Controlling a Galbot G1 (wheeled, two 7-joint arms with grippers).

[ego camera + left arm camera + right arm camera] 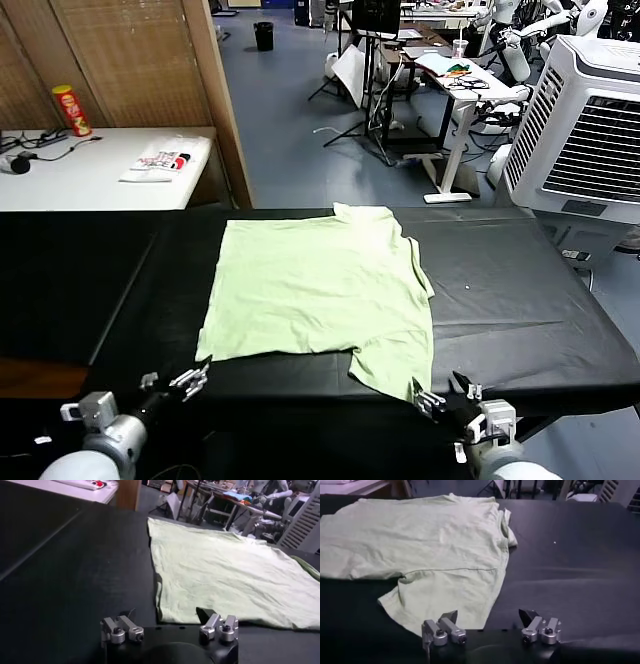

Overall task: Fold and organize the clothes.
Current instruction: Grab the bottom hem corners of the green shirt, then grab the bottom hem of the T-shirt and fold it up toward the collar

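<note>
The shirt (pixel 320 290) lies flat mid-table (pixel 520 320), pale green and thin, one sleeve trailing toward the near edge; we judge a shallow pinch could slip off or drag it into wrinkles. Our left gripper (pixel 188 381) and right gripper (pixel 443 399) hover at the near edge, jaws apart, holding nothing.

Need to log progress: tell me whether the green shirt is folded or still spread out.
Spread out. The shirt lies flat in one layer on the black table, sleeve out, no fold. Left gripper and right gripper are open, off it.
</note>
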